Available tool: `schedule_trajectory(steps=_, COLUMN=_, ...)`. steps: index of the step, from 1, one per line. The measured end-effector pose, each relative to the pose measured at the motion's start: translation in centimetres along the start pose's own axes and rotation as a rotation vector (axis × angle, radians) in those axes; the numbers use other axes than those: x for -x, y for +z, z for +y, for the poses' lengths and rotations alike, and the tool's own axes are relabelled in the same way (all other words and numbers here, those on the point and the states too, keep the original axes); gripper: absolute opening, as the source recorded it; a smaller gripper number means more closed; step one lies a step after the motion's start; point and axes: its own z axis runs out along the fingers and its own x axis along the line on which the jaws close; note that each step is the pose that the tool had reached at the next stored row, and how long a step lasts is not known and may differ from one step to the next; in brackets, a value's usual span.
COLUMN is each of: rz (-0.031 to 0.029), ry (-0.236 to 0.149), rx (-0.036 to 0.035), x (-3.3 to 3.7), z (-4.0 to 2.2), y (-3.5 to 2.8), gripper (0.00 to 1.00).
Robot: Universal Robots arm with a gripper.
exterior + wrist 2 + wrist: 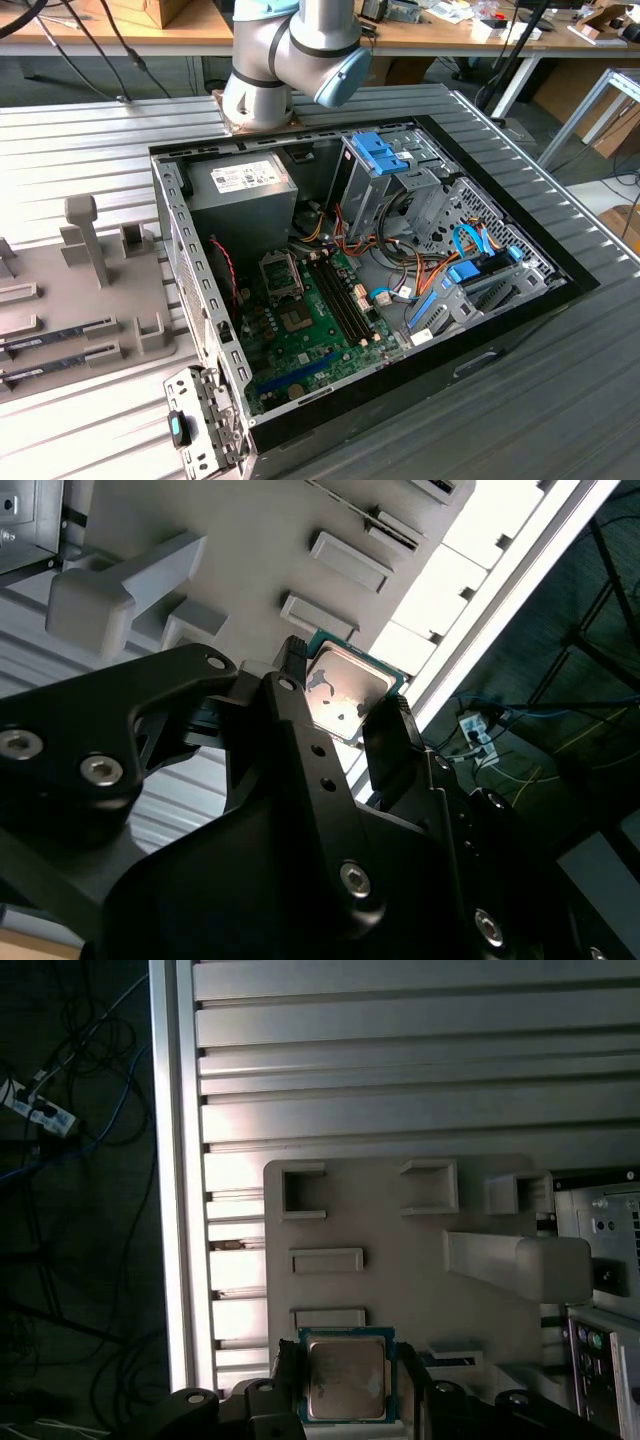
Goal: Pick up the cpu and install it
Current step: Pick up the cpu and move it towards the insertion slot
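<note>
Two black fingers point(287, 1390) of the claw point(347, 1388) pinch the flat, square, silvery, green-rimmed cpu point(346, 1372) over a grey plastic tray point(400, 1260).

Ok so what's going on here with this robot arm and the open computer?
The arm's black gripper is closed on the cpu, a small flat square chip with a silvery top and green edge, over the light grey plastic tray. The chip is not yet in the open black computer case.

Exterior view overlooks the case point(190, 260); both wrist views face the fixture point(400, 1235) point(250, 550).
</note>
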Motion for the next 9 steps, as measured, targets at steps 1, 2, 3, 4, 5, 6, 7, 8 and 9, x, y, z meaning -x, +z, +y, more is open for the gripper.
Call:
schedule_trajectory(steps=1, rz=0.0000, ry=0.000, rx=0.0000, x=0.00, z=0.00, y=-0.04, gripper=0.47)
schedule_trajectory(steps=2, rz=-0.0001, ry=0.000, rx=0.0000, x=0.01, z=0.00, y=-0.12, gripper=0.47)
schedule_trajectory(steps=3, rz=0.0000, ry=0.000, rx=0.0000, x=0.01, z=0.00, y=-0.19, gripper=0.47)
schedule_trajectory(steps=4, rz=-0.0001, ry=0.000, rx=0.0000, x=0.01, z=0.01, y=-0.23, gripper=0.47)
schedule_trajectory(steps=5, rz=0.0000, ry=0.000, rx=0.0000, x=0.01, z=0.01, y=-0.29, gripper=0.47)
schedule_trajectory(steps=6, rz=0.0000, ry=0.000, rx=0.0000, x=0.01, z=0.01, y=-0.34, gripper=0.47)
schedule_trajectory(steps=7, rz=0.0000, ry=0.000, rx=0.0000, x=0.01, z=0.01, y=-0.39, gripper=0.47)
schedule_trajectory(steps=8, rz=0.0000, ry=0.000, rx=-0.0001, x=0.01, z=0.01, y=-0.45, gripper=0.47)
schedule_trajectory(steps=9, rz=0.0000, ry=0.000, rx=0.0000, x=0.02, z=0.02, y=-0.57, gripper=0.47)
